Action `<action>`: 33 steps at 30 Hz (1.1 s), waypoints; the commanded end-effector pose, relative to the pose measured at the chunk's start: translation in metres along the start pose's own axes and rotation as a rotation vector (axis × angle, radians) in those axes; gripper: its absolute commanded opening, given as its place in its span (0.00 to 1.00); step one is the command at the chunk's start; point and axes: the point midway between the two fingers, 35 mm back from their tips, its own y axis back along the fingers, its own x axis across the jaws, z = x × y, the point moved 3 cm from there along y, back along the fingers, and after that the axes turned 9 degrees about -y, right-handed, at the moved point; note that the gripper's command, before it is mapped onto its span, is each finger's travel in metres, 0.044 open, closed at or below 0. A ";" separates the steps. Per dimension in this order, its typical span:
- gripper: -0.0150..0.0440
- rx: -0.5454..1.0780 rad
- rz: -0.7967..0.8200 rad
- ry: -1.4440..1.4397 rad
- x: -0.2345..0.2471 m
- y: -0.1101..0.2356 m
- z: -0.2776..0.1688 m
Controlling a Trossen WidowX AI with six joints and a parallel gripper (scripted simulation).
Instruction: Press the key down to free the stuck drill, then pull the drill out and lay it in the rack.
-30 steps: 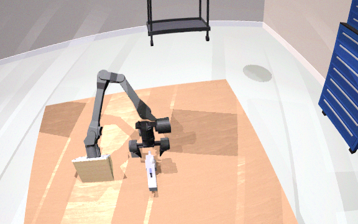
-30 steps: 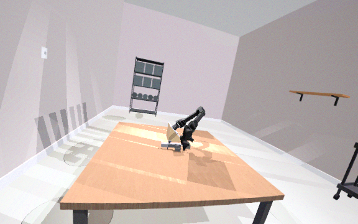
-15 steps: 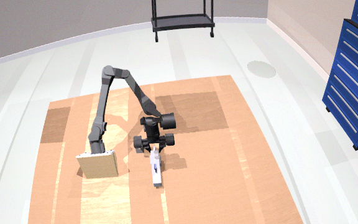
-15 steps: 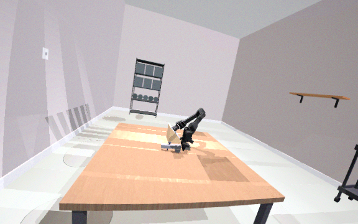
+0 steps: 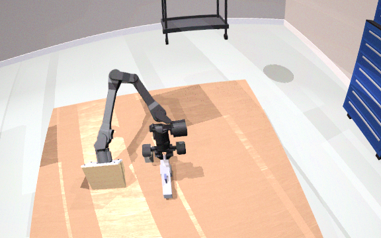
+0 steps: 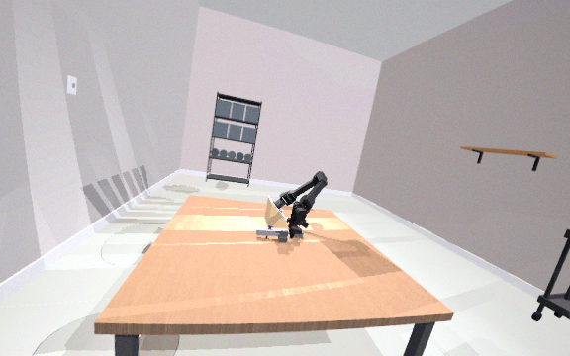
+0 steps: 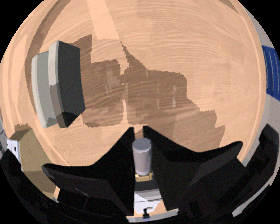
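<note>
Tool (image 5: 165,158) clamped on drill (image 5: 166,178), mid-table (image 5: 243,165), open wood to its right.
</note>
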 end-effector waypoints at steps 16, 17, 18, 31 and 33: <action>0.25 -0.009 0.000 -0.004 0.003 0.002 0.023; 0.25 -0.009 0.000 -0.004 0.003 0.003 0.025; 0.25 -0.009 0.000 -0.004 0.003 0.003 0.027; 0.30 -0.006 0.006 -0.002 0.006 0.003 0.039; 0.39 -0.006 0.006 -0.002 0.006 0.003 0.039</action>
